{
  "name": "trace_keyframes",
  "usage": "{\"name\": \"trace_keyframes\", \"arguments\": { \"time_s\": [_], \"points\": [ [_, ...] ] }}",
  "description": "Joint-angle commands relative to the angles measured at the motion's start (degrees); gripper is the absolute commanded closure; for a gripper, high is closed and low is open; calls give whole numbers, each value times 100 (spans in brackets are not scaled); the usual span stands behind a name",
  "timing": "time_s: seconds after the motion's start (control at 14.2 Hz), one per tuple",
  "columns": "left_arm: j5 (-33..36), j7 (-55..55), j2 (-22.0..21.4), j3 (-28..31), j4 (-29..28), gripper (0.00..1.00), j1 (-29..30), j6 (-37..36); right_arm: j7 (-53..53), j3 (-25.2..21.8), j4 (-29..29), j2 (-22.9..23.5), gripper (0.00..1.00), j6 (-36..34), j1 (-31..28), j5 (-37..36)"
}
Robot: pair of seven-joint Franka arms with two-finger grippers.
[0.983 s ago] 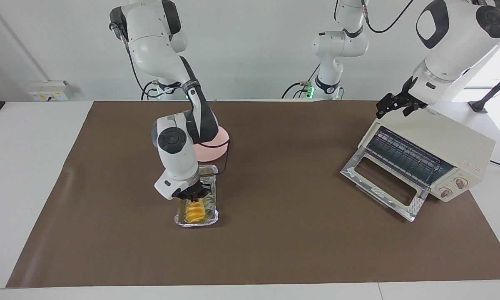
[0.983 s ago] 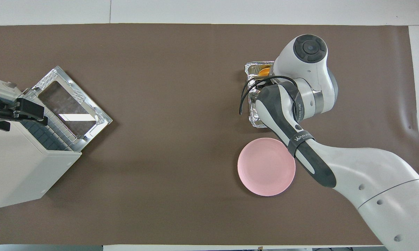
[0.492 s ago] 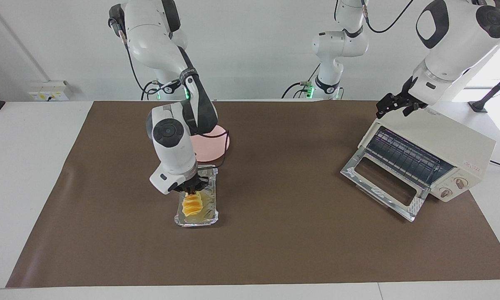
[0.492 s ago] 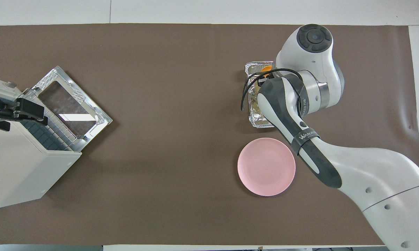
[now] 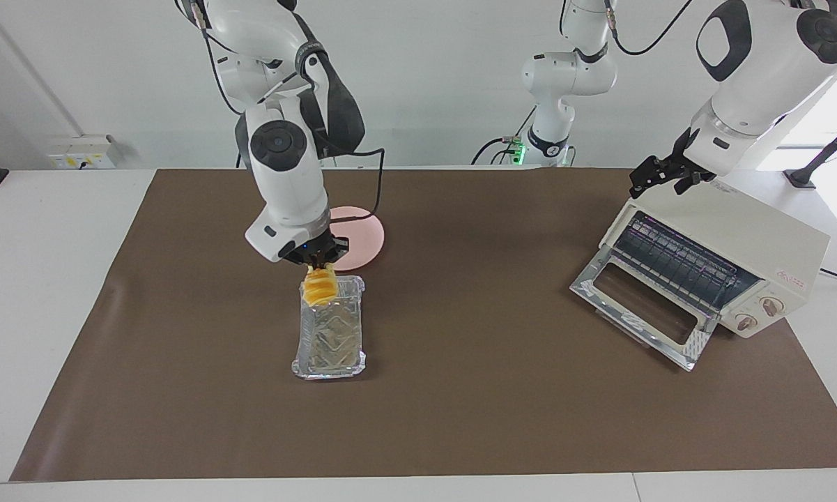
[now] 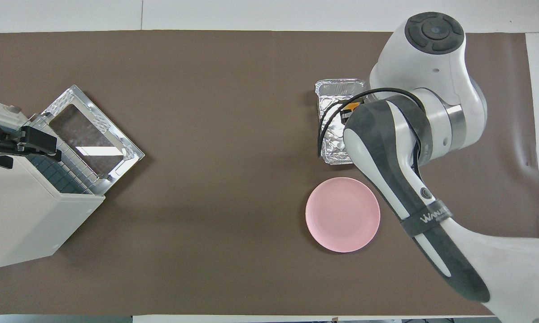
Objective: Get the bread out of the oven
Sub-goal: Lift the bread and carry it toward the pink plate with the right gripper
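- Golden bread hangs clamped by one end in my right gripper, over the foil tray; facing view suggests it could swing or slip short of the pink plate.
- Overhead, my arm hides most of the bread; the left gripper waits over the oven, fingers unreadable.

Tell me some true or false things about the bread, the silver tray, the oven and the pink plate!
1. The right gripper holds the bread up over the foil tray. True.
2. The oven door is closed. False: it hangs open.
3. The bread lies on the pink plate. False: the plate has nothing on it.
4. The left gripper is over the oven's top. True.
5. The foil tray sits inside the oven. False: it sits on the brown mat.
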Motion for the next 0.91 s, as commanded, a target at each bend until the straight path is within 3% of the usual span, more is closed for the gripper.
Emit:
{"name": "trace_keyframes", "arguments": {
  "time_s": [0.0, 0.28, 0.42, 0.56, 0.84],
  "points": [
    [40, 29, -145, -31, -139, 0, 43, 95, 178, 17, -1531, -1197, 100, 335, 180, 81],
    [40, 29, -145, -40, -139, 0, 43, 95, 169, 26, -3297, -2428, 100, 1178, 224, 309],
    [40, 29, -145, -31, -139, 0, 43, 95, 274, 26, -4001, -2745, 100, 1723, 487, 318],
    [40, 29, -145, -31, -139, 0, 43, 95, 537, 26, -4608, -2879, 100, 2364, 750, 318],
    [40, 29, -145, -40, -139, 0, 43, 95, 600, 35, -5111, -2590, 100, 3401, 892, 318]
  ]
}}
